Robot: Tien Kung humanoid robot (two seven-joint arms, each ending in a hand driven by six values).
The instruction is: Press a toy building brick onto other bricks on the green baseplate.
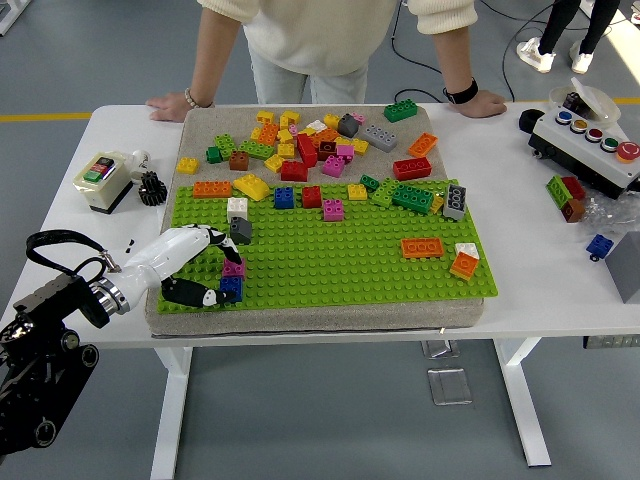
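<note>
One left hand [200, 268] (fingers curled) grips magenta brick [234, 269] beside blue brick [232, 288].

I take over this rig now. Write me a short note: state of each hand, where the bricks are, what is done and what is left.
Left hand: at the near-left corner of the green baseplate, fingers curled around the small pink and blue bricks, side by side.
Right hand: not in view.
Loose bricks lie on the grey mat beyond the baseplate; a few others stand on the baseplate.
Done: pink brick sits beside blue one.
Left: whether it is fully pressed down cannot be told; check, then release.
A person's hands rest on the table's far edge.
</note>
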